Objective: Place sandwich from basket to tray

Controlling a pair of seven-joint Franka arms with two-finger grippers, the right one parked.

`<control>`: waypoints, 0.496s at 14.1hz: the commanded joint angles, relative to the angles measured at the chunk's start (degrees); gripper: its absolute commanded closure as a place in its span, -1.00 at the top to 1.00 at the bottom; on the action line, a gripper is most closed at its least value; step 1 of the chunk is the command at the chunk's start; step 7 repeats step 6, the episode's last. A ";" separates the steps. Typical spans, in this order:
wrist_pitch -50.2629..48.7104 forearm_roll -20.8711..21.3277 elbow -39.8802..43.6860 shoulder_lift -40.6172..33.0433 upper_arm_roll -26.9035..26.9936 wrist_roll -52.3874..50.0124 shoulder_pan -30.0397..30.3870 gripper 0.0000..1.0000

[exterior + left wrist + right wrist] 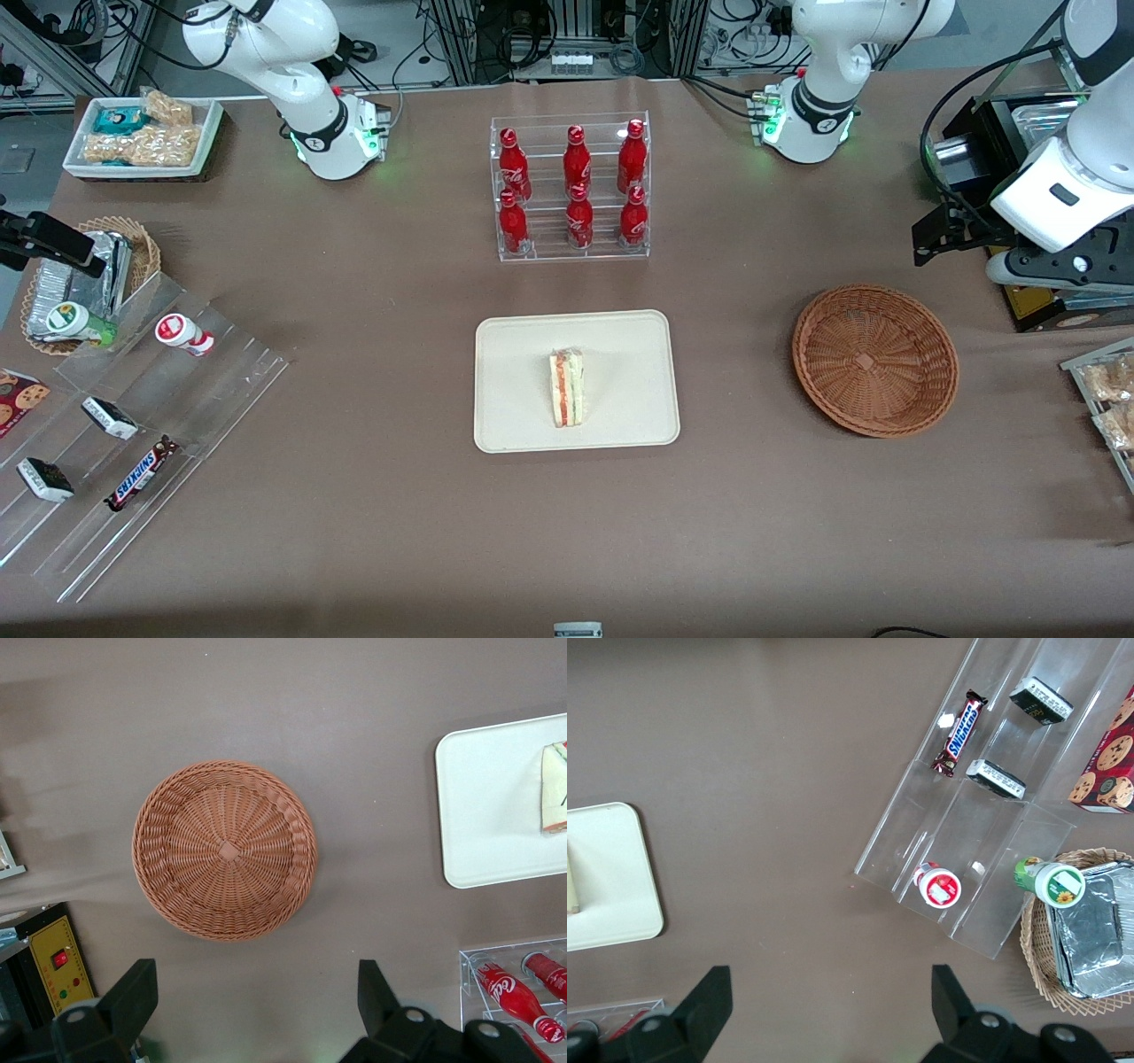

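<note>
1. While the brown counter (372,496) carries everything, the cream tray (523,390) lies mid-counter.
2. Toward the working arm's end sits the wicker basket (874,359), nothing inside.
3. Above it hangs the pincer (257,1001), jaws wide.
4. On the tray rests the sandwich (566,400).

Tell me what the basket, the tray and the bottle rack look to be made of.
Basket: reddish-brown woven wicker or rattan, matte; the radial weave shows. Tray: cream, matte, smooth, likely molded fiber or plastic; hard to tell. Bottle rack: clear acrylic, glossy edges, bottles visible through it. The gripper hangs open above the table by the empty basket; the sandwich lies on the tray.
</note>
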 commanded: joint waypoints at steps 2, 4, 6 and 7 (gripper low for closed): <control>-0.90 0.09 0.86 0.07 0.44 0.50 -0.65 1.00; -0.99 0.09 0.77 -0.02 0.35 0.59 -0.74 1.00; -0.99 0.09 0.77 -0.02 0.35 0.77 -0.74 1.00; -0.99 0.09 0.77 -0.02 0.35 0.77 -0.74 1.00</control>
